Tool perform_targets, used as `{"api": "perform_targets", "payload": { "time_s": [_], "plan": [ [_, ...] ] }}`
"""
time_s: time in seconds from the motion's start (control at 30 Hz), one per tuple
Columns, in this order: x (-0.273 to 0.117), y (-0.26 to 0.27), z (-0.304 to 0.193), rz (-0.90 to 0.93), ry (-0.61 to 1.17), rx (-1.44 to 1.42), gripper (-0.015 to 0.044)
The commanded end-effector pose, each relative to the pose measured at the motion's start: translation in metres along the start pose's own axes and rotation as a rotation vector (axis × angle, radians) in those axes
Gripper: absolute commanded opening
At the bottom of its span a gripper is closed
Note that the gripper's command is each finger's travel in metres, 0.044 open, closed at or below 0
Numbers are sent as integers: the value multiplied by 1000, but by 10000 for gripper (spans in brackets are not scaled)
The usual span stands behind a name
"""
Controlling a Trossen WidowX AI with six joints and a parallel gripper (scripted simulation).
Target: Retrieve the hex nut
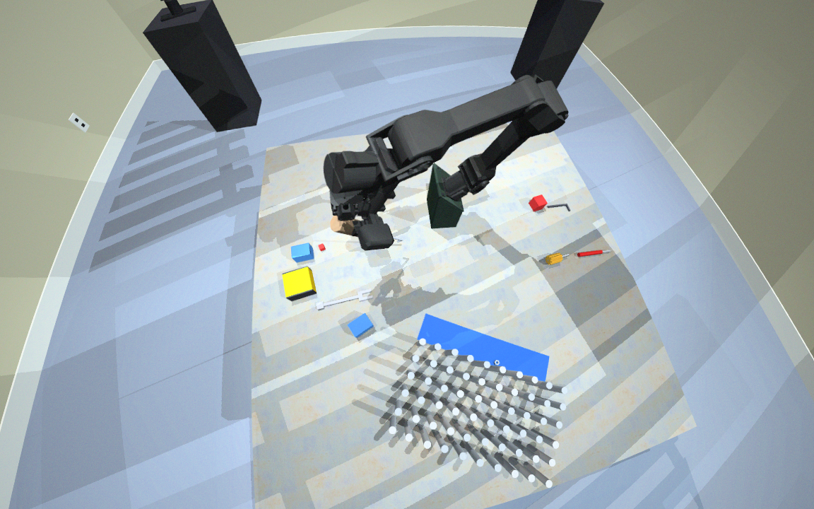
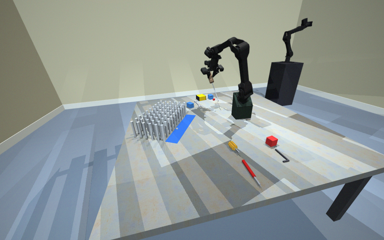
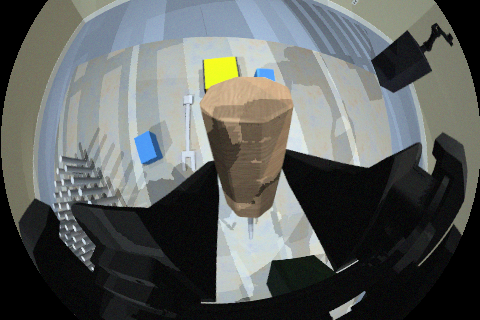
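The small hex nut (image 1: 494,362) (image 2: 176,128) lies on the blue taped strip (image 1: 461,335) (image 2: 185,120), near its spacer-side edge. The metal spacers (image 1: 473,417) (image 2: 165,125) (image 3: 82,180) stand upright in rows behind the strip. My gripper (image 1: 354,221) (image 2: 210,75) (image 3: 248,163) is shut on the wooden handle (image 1: 340,225) (image 2: 211,80) (image 3: 247,145) of a thin-shafted tool, well away from the field. Its metal shaft (image 2: 214,88) points down, with the tip low over or on the table; I cannot tell if it touches. In the wrist view the handle hides most of the shaft.
Near the tool are a yellow block (image 1: 298,282) (image 2: 200,97) (image 3: 220,71), blue blocks (image 1: 360,325) (image 1: 302,252), a small red cube (image 1: 321,247) and a wrench-like tool (image 1: 341,300) (image 3: 188,125). Across the table lie an orange-handled tool (image 2: 232,145), a red-handled tool (image 2: 248,168), a hex key (image 2: 282,155) and a red cube (image 2: 271,141).
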State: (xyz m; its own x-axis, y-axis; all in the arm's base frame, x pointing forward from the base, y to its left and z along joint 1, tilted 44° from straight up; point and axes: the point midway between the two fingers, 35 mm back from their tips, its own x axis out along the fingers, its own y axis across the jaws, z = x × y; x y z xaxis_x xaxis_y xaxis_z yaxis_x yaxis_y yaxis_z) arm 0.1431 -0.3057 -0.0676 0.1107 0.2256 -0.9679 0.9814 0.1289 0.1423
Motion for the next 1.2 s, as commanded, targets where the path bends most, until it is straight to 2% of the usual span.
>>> {"api": "perform_targets", "payload": {
  "time_s": [0.0,1.17],
  "plan": [
    [4,-13,6,17,5,142,0],
    [54,-122,15,103,163,1333,0]
  ]
}}
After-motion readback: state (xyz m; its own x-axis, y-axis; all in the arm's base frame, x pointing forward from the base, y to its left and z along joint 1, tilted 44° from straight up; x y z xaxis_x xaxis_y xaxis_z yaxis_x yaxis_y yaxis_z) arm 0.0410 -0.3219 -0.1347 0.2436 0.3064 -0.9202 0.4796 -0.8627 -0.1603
